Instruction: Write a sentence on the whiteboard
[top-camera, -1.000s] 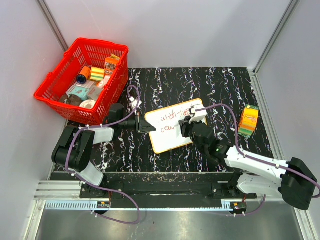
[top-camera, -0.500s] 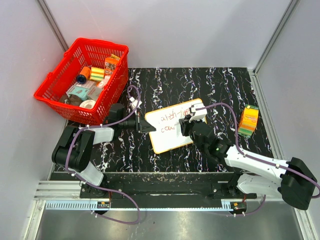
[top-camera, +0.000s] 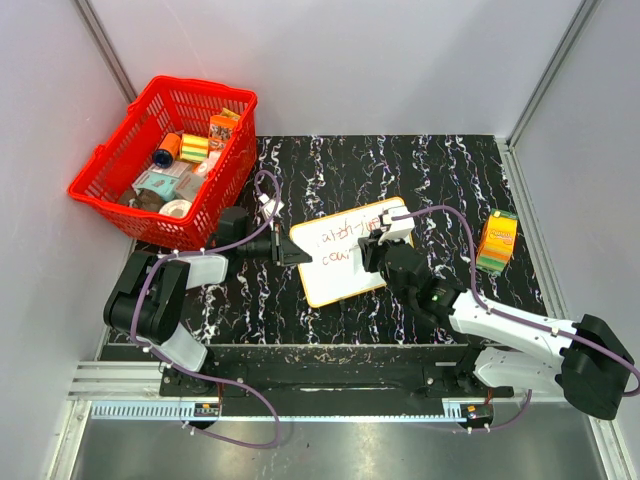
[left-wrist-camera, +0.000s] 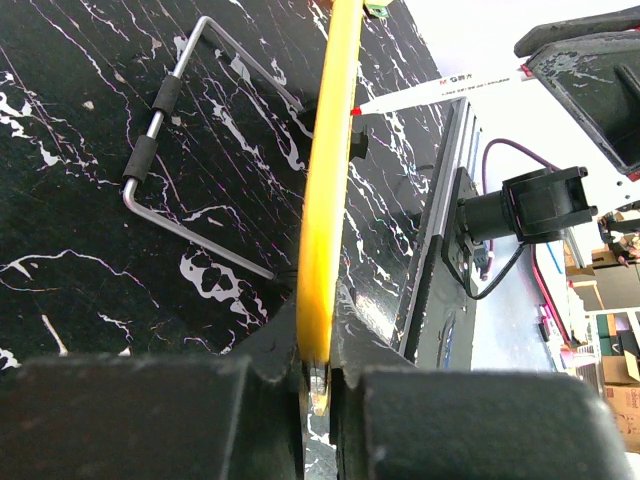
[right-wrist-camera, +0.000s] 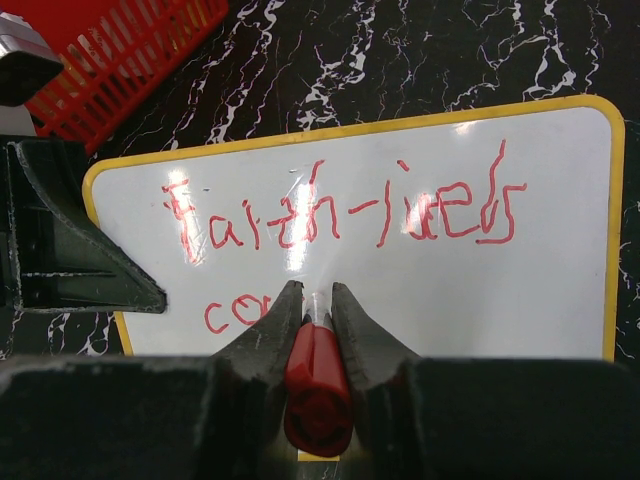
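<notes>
Seen from above, the whiteboard (top-camera: 335, 282) lay angled at the middle of the black marbled counter (top-camera: 430, 170), between both arms. The left pincer (top-camera: 298, 252) was pressed together on its left yellow rim, and the right pincer (top-camera: 372, 250) hung over its right half.

Only the right wrist view made the sentence (right-wrist-camera: 350, 215) readable as red lettering (second line just "co"), with a red marker (right-wrist-camera: 318, 385) pinched in the right pincer below it.

Only the left wrist view showed the board edge-on, the marker tip at its face and a bent wire stand (left-wrist-camera: 160, 130) behind it.

A red basket (top-camera: 195, 88) sat at the counter's far-left corner and an orange carton (top-camera: 497, 241) near its right edge. Black surface stretched from the board to the far edge.
</notes>
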